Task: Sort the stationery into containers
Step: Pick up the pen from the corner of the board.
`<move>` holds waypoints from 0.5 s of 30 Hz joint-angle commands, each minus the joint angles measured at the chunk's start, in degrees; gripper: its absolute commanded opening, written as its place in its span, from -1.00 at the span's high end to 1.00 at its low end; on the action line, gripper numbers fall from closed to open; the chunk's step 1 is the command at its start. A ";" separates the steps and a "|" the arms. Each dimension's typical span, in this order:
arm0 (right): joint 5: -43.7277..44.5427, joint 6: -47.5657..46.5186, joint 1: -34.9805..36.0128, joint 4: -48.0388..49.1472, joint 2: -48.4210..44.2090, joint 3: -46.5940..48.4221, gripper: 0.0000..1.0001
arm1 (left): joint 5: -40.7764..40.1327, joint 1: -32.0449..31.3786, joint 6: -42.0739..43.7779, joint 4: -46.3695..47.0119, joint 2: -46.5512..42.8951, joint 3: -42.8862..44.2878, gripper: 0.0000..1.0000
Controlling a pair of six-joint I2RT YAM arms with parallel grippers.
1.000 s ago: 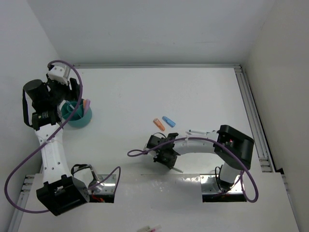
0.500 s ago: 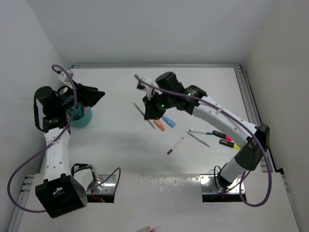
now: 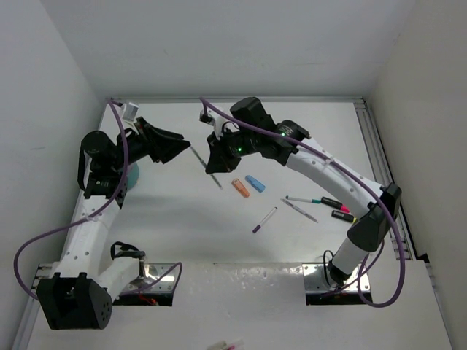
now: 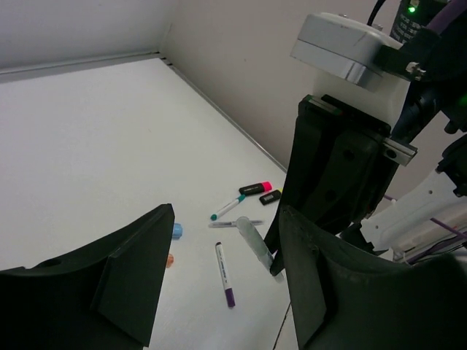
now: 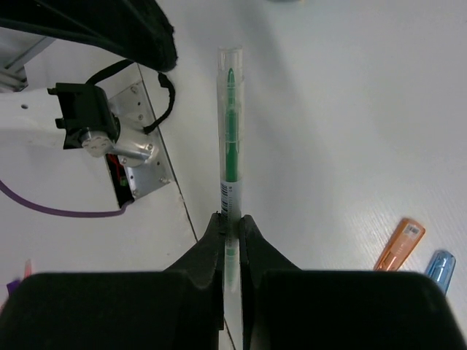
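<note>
Swung inward, left tool (image 4: pixel 222 281) gapes beside right tool (image 5: pixel 231 222) pinching green pen (image 5: pixel 230 131)

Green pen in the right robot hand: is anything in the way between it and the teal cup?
Yes. The left gripper, open, hangs right between the green pen, clamped in the right gripper, and the teal cup. The left arm also covers most of the cup from above.

White arm links (image 3: pixel 327 169), black jaws, purple cables (image 5: pixel 73 214)
</note>
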 commanded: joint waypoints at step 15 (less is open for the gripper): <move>1.34 1.78 2.52 3.08 3.33 5.86 1.00 | -0.42 -3.08 -4.20 5.78 0.41 -3.36 0.51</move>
